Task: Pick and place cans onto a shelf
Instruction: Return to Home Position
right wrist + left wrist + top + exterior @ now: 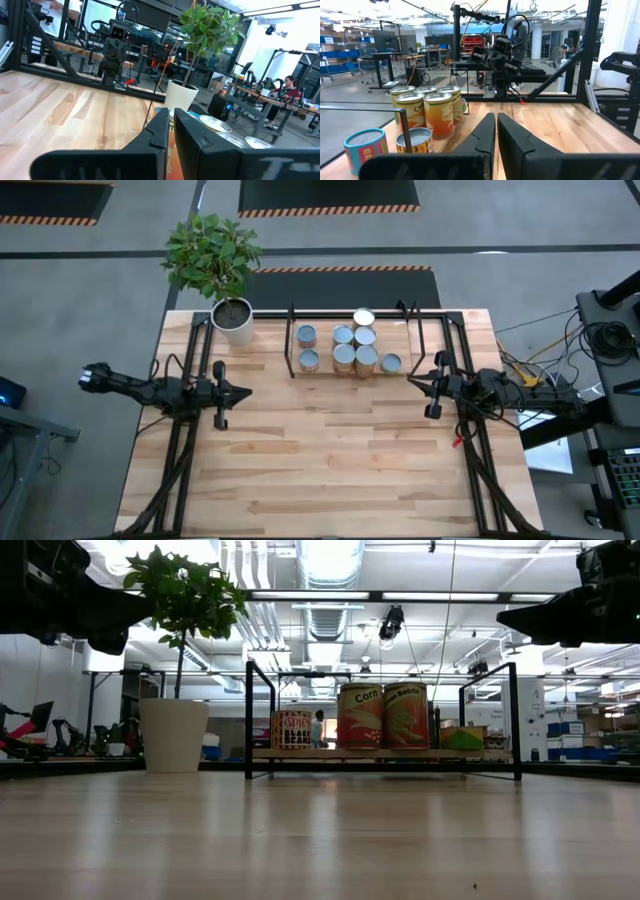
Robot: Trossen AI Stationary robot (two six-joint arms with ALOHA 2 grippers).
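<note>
Table (320, 470) of pale wood planks, shown from above and level from its near edge. Entries run from the near edge outward.

(a) Left tool (243, 391): at mid-depth on the left side, raised off the planks and pointing toward the centre. In its wrist view I see its two dark fingers (482, 132) clenched, with only a thin slit between them and nothing gripped.

(b) Right tool (411, 383): at mid-depth on the right side, just in front of the shelf's right end and pointing toward the centre. It faces the left tool, and the two are well apart. Its wrist view shows its fingers (157, 130) likewise pressed together on nothing. In the low view both arms hang in the upper corners, off the wood.

(c) Shelf (428, 348): a low rack of thin black rods round a light board. It stands behind the tools, toward the far edge and roughly centred.

(d) Cans (344, 356): I count eight on the board, all upright. Two are at the left end, one behind the other. Five are bunched in the middle, touching or nearly so. One stands just to their right, at the front of the board. In the low view I read "Corn" on one middle label.

(e) White pot (233, 320) with a green plant (210, 252): near the far left corner of the table, just left of the shelf and apart from it.

(f) Room beyond: a workshop with benches and racks. In the right wrist view a person (289, 86) sits at a desk far off.
</note>
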